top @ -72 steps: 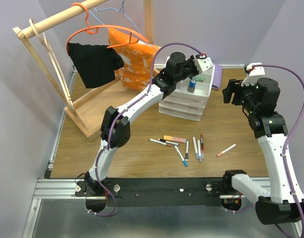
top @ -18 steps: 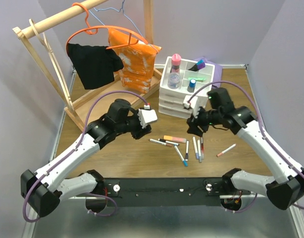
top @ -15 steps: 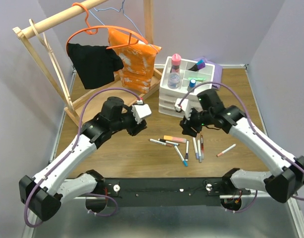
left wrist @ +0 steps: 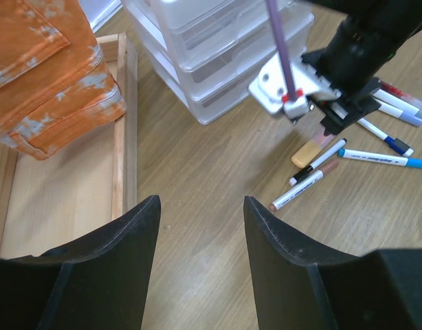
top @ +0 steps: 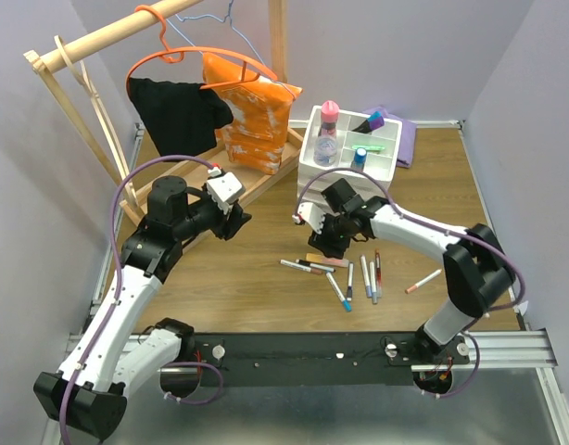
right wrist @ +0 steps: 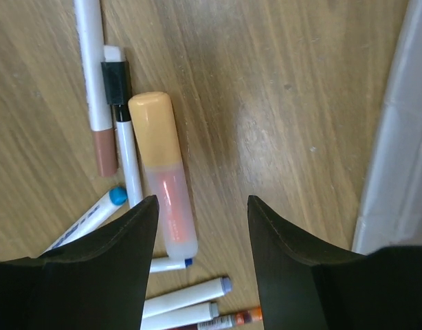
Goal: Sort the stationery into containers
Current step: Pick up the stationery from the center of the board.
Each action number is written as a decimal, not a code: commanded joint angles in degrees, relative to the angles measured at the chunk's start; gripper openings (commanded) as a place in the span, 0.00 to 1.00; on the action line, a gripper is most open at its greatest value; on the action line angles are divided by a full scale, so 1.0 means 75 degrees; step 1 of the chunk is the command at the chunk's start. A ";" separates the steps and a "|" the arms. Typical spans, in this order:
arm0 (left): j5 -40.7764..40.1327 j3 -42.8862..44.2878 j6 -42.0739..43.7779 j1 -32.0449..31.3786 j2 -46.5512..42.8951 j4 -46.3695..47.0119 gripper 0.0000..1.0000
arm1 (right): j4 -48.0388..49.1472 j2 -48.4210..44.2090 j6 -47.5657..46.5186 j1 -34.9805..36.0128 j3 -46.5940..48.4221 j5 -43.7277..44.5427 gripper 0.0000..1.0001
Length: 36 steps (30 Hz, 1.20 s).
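Several loose pens (top: 349, 278) lie on the wooden table in front of the white drawer organiser (top: 345, 190), and one more pen (top: 423, 281) lies apart to the right. My right gripper (top: 322, 247) hangs open just above a peach-capped highlighter (right wrist: 163, 180). The highlighter lies beside the left finger, not between the jaws, and thin white pens (right wrist: 94, 75) lie next to it. My left gripper (top: 237, 220) is open and empty (left wrist: 201, 201) over bare wood, left of the organiser. The top tray (top: 385, 159) holds a pink-capped bottle (top: 329, 111), a blue-capped one (top: 359, 158) and a green highlighter (top: 375, 119).
A wooden clothes rack (top: 90, 88) stands at the back left, with a black garment (top: 178, 116) and an orange bag (top: 252, 116) hanging on it. Its base frame (left wrist: 121, 137) lies close to my left gripper. A purple cloth (top: 407, 141) sits behind the organiser.
The left arm has drawn back to the left, towards the rack, with its jaws much wider. The right gripper has moved left and down over the highlighter.
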 commanded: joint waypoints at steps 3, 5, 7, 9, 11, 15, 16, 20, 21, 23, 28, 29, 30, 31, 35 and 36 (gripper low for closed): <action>0.0450 -0.0105 -0.0135 0.0266 -0.0113 -0.0003 0.61 | 0.0458 0.1052 -0.0360 0.0231 0.0279 0.0332 0.62; 0.0461 -0.0093 -0.0123 0.0301 -0.0077 0.0032 0.60 | 0.0506 0.1182 -0.0336 0.0242 0.0432 0.0297 0.62; 0.0450 -0.0104 -0.0064 0.0301 -0.0054 0.0020 0.61 | 0.0506 0.1381 -0.0313 0.0254 0.0618 0.0227 0.62; 0.0450 -0.0162 -0.0052 0.0313 -0.0031 0.0055 0.61 | 0.0517 0.1476 -0.0289 0.0289 0.0701 0.0180 0.62; 0.0473 -0.0221 -0.0088 0.0313 -0.0019 0.0102 0.61 | 0.0517 0.1593 -0.0278 0.0301 0.0795 0.0145 0.61; 0.0508 -0.0303 -0.0123 0.0325 0.0028 0.0219 0.61 | 0.0506 0.1722 -0.0254 0.0336 0.0889 0.0074 0.61; 0.0520 -0.0304 -0.0123 0.0325 0.0075 0.0231 0.61 | 0.0517 0.1734 -0.0231 0.0324 0.0889 0.0062 0.61; 0.0532 -0.0304 -0.0146 0.0325 0.0122 0.0301 0.61 | 0.0658 0.1804 -0.0172 0.0371 0.0878 0.0027 0.61; 0.0520 -0.0304 -0.0158 0.0325 0.0145 0.0325 0.61 | 0.0670 0.1851 -0.0137 0.0371 0.0878 0.0027 0.61; 0.0543 -0.0315 -0.0181 0.0325 0.0192 0.0348 0.61 | 0.0728 0.1909 -0.0114 0.0406 0.0889 0.0004 0.61; 0.0567 -0.0362 -0.0240 0.0325 0.0216 0.0454 0.61 | 0.0857 0.2062 -0.0067 0.0547 0.0866 -0.0032 0.61; 0.0567 -0.0362 -0.0240 0.0336 0.0216 0.0454 0.61 | 0.0857 0.2108 -0.0078 0.0593 0.0901 -0.0031 0.59; 0.0567 -0.0374 -0.0240 0.0336 0.0204 0.0442 0.61 | 0.0846 0.2132 -0.0090 0.0605 0.0913 -0.0031 0.57; 0.0567 -0.0362 -0.0228 0.0348 0.0216 0.0430 0.61 | 0.0822 0.2167 -0.0113 0.0640 0.0936 -0.0055 0.53; 0.0567 -0.0327 -0.0147 0.0395 0.0204 0.0337 0.61 | 0.0483 0.2192 -0.0137 0.0664 0.1030 -0.0102 0.23; 0.0567 -0.0327 -0.0088 0.0395 0.0204 0.0244 0.61 | 0.0436 0.2087 -0.0102 0.0676 0.1030 -0.0102 0.17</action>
